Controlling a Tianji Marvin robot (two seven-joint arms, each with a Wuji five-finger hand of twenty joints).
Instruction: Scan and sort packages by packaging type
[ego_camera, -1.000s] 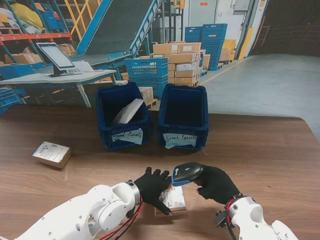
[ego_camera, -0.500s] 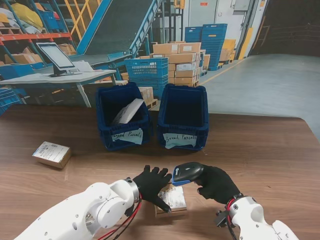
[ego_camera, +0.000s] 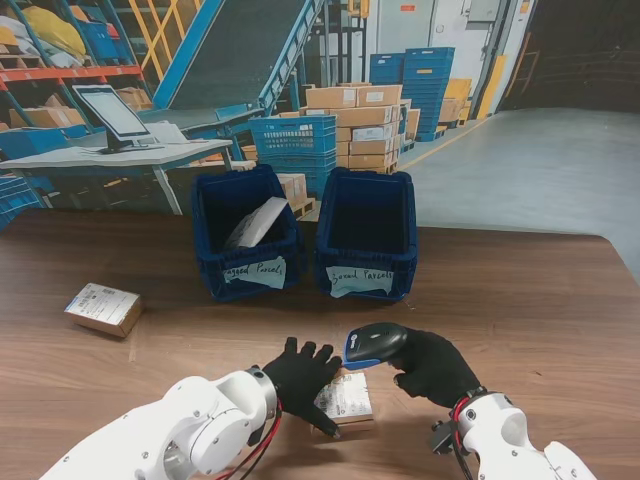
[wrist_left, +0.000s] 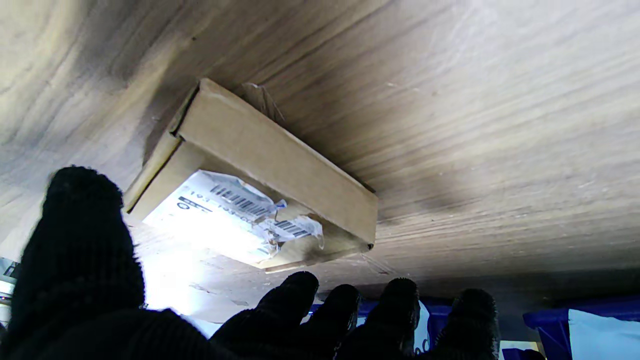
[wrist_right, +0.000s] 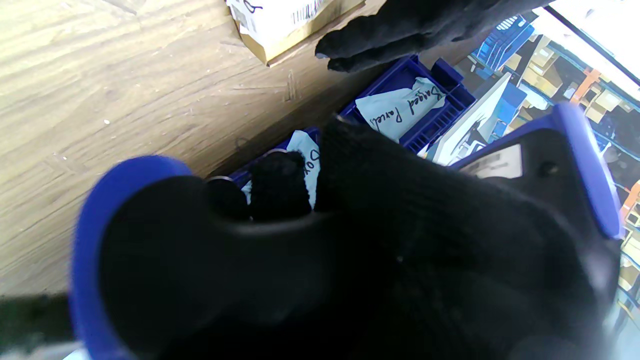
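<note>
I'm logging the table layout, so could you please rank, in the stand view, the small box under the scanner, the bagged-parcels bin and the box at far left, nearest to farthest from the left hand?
From the left hand:
1. Small box, right beside the hand, to its right.
2. Bagged-parcels bin, farther from me, left of the other bin.
3. Far-left box, alone near the table's left edge.

L hand (ego_camera: 300, 377) + forearm slightly back toward me, higher over small box (ego_camera: 345, 397).

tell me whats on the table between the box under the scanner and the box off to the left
Nothing but bare wood: in the stand view the table between the scanned box and the far-left box holds no parcel.
</note>
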